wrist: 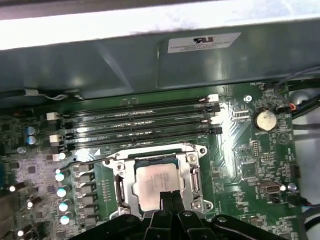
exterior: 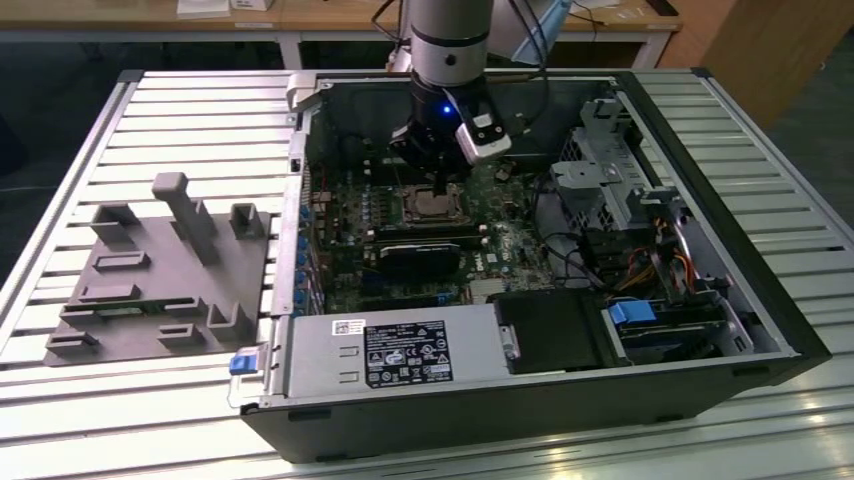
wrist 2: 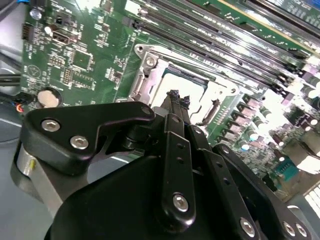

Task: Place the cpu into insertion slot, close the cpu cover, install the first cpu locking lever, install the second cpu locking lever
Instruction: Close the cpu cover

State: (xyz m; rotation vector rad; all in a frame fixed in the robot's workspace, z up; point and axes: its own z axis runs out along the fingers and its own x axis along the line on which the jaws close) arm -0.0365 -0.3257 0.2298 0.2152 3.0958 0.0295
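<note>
The cpu (wrist: 156, 182) lies flat in the insertion slot (wrist 2: 145, 62), its dull silver top showing. The cpu cover (wrist: 120, 162), a silvery frame, lies down around the chip. A thin wire locking lever (wrist: 90, 161) runs along one side of the socket. My gripper (wrist: 170, 199) hangs just above the chip's edge, its two dark fingertips (wrist 2: 172, 96) pressed together and holding nothing. In the exterior view my gripper (exterior: 437, 185) reaches down into the open computer case, right over the cpu (exterior: 434, 206).
Long black memory slots (wrist: 140, 117) lie beside the socket, and a coin battery (wrist: 264, 120) sits further off. A black heatsink block (exterior: 420, 255), the power supply (exterior: 387, 355) and a drive cage (exterior: 614, 180) crowd the case. A grey fixture plate (exterior: 160, 270) rests at the exterior view's left.
</note>
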